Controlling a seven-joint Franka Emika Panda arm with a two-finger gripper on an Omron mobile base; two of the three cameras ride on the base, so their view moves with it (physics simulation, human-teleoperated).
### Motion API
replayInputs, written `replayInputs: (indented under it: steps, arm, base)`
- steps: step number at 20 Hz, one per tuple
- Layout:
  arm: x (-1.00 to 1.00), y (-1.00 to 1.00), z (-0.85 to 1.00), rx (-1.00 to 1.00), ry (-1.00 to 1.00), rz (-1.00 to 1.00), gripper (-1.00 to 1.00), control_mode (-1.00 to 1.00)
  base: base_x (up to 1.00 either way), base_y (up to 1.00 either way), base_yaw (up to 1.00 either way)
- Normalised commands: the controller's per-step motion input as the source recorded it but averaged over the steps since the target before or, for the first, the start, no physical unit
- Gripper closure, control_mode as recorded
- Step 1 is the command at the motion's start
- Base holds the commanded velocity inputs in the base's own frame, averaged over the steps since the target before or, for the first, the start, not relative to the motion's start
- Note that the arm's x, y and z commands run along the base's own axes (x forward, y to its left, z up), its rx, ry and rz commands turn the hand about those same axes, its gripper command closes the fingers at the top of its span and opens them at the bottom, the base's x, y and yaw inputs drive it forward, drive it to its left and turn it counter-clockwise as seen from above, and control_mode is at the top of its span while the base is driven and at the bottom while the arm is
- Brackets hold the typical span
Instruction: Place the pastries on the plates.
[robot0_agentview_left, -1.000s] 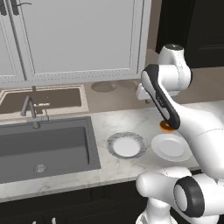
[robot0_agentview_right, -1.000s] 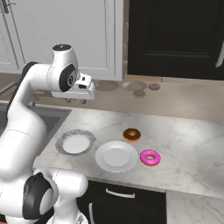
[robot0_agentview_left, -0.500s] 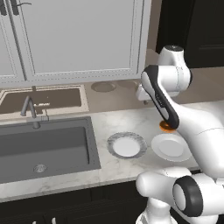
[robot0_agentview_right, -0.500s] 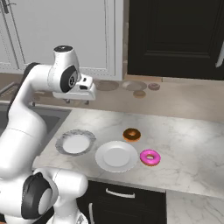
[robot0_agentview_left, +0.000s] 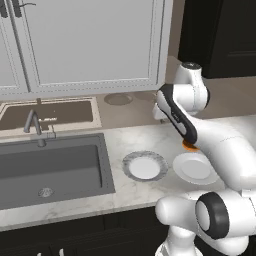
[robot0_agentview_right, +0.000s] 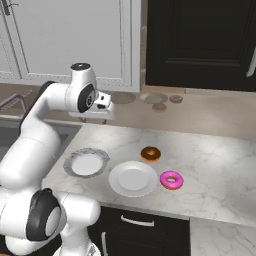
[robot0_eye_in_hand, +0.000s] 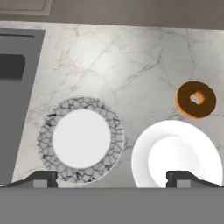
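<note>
Two-finger gripper (robot0_eye_in_hand: 112, 178): jaws wide apart, empty, above grey-speckled-rim plate (robot0_eye_in_hand: 80, 138) and plain white plate (robot0_eye_in_hand: 176, 155); orange-brown ring doughnut (robot0_eye_in_hand: 195, 99) far right.

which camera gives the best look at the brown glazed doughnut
The hand view: the brown doughnut shows from above, whole, dark glaze and hole clear, on the counter beside the plain white plate. The right base view shows it whole but smaller. In the left base view the arm covers all but an orange sliver.
</note>
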Motion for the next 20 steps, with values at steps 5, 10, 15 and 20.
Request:
replayInputs:
  steps: [5, 10, 15, 20]
  arm:
    - [0.46, -0.16, -0.46, 0.0, 0.0, 0.0, -1.0, -1.0]
    - [0.35, -0.08, -0.29, 0.0, -0.01, 0.0, -1.0, -1.0]
    - [0.28, 0.0, -0.16, 0.0, -0.01, 0.0, -1.0, -1.0]
    - [0.17, -0.04, -0.17, 0.0, 0.0, 0.0, -1.0, -1.0]
  base:
    - [0.0, 0.0, 0.0]
    - [0.0, 0.0, 0.0]
    - [0.0, 0.0, 0.0]
    - [0.0, 0.0, 0.0]
